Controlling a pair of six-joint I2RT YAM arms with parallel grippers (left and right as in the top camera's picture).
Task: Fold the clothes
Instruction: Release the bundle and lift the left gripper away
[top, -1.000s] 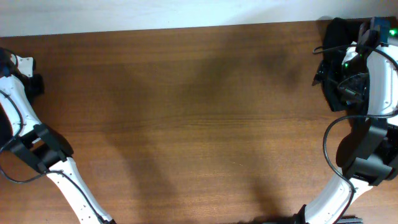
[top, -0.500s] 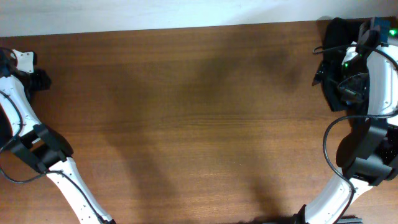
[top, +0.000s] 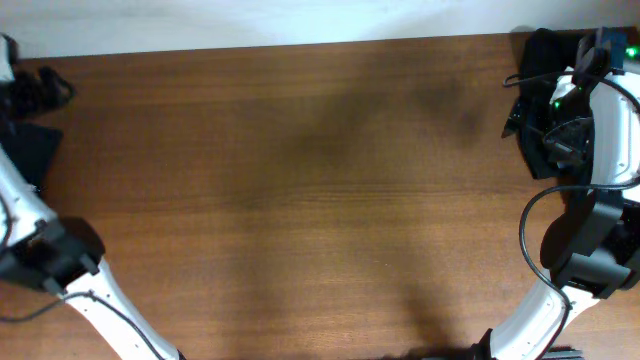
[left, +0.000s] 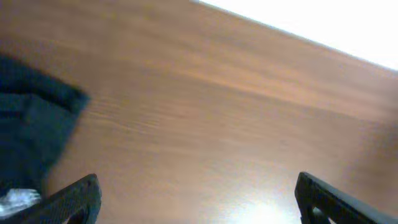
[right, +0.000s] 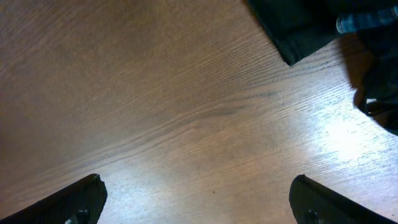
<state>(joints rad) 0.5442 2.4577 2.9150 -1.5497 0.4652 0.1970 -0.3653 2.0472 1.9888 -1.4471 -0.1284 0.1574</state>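
Note:
A dark blue garment (left: 34, 127) lies at the left of the left wrist view, a white tag at its near corner. Overhead it shows as a dark patch (top: 28, 150) at the table's left edge. My left gripper (top: 45, 88) hovers just beyond it near the far left corner, open (left: 198, 202), with only bare wood between its fingers. A heap of black clothes (top: 545, 55) sits at the far right corner; one corner of it (right: 292, 28) shows in the right wrist view. My right gripper (top: 515, 100) is beside that heap, open (right: 199, 202) and holding nothing.
The brown wooden table (top: 300, 200) fills the overhead view, with a white wall along its far edge (top: 250, 42). The right arm's white links and cables (top: 600, 150) stand along the right side. The left arm's lower link (top: 100, 300) crosses the near left corner.
My left gripper opened and moved toward the far left corner, leaving the dark garment on the table at the left edge. The right arm stayed still.

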